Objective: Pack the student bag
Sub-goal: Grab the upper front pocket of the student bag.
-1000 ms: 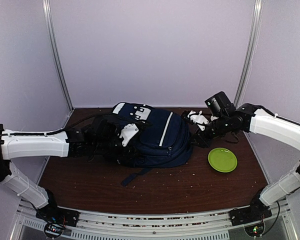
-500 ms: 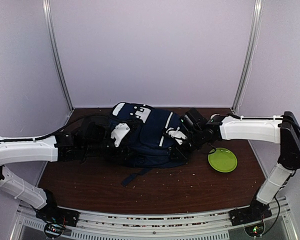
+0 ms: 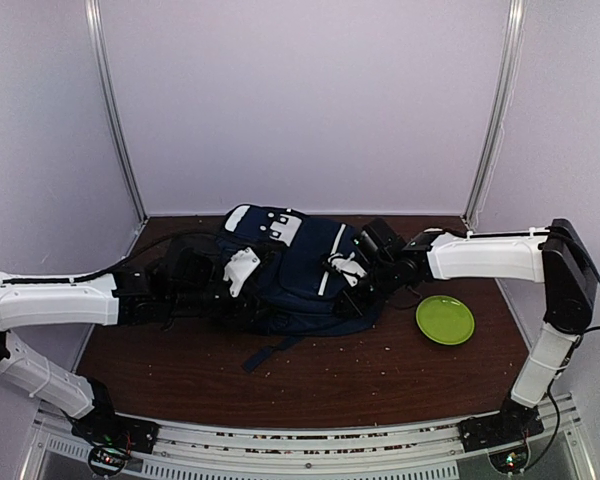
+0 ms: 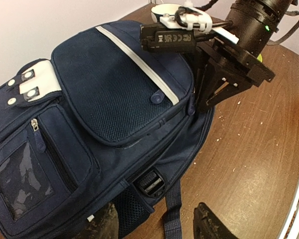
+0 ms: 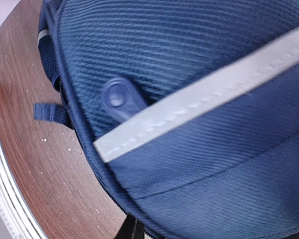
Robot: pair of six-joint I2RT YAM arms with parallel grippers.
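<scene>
Left gripper hangs with its two fingers spread wide and nothing held. Straight ahead of it the student bag lies flat on the table, front flap up and, as far as shows, zipped shut. A dark strap trails back between the spread fingers.

Across the bag, the right gripper is nosed in against the side seam, just under the white stripe. Whether it is clenched I cannot tell. Behind its wrist, apart from the bag, sits a green plate.

My worry is that the soft bag will slide or buckle under a sideways push from that tip. Closing on this side would probably catch only the strap.

No brand shows on the bag. The small white marks on the right wrist camera are too fine to read.
</scene>
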